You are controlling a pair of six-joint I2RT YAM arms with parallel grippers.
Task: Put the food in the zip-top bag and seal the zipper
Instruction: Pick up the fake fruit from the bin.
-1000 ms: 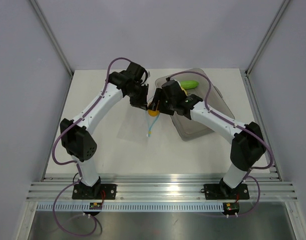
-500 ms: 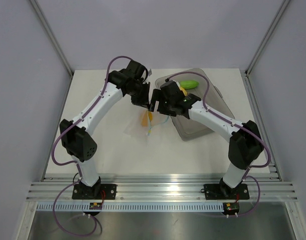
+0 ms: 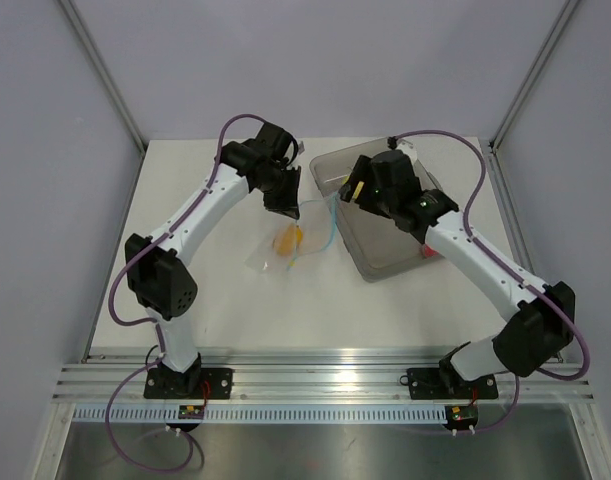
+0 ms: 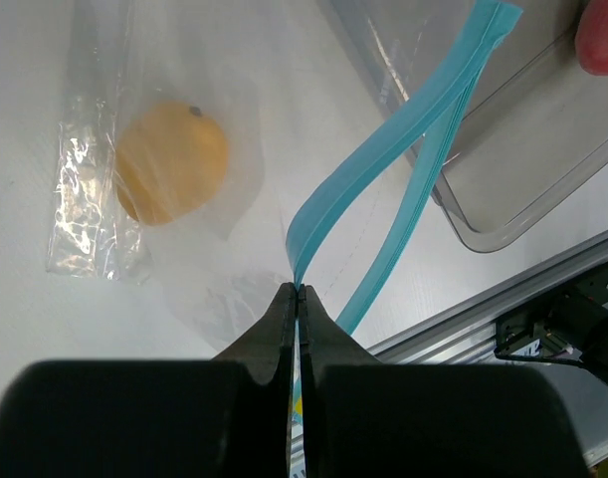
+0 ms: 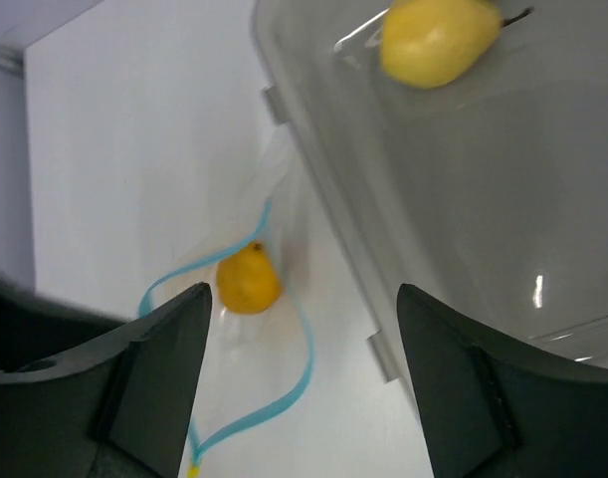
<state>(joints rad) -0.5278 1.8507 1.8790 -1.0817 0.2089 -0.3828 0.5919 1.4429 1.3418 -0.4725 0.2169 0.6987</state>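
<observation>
The white table [image 3: 215, 300] carries the grey tray [image 3: 380, 258] on the right and the zip-top bag [image 3: 270, 255] just left of it, held up at one edge with its mouth toward the tray. The left gripper [image 4: 299, 299] is pressed together on the zipper [image 4: 383, 169], whose two blue strips stand parted. The right gripper [image 5: 304, 299] hangs spread over the tray's left wall, holding nothing. The orange fruit [image 4: 172, 162] sits inside the bag; the yellow pear [image 5: 438, 40] lies in the tray.

The pinch takes only a thin edge of strip, so a tug could slip it free and let the mouth collapse. Lifting that edge too high could roll the orange fruit out. The pear may skid on the smooth tray.

The red-pink piece [image 4: 602, 30] is cut off at the frame corner. No green piece shows; the right arm may cover it.
</observation>
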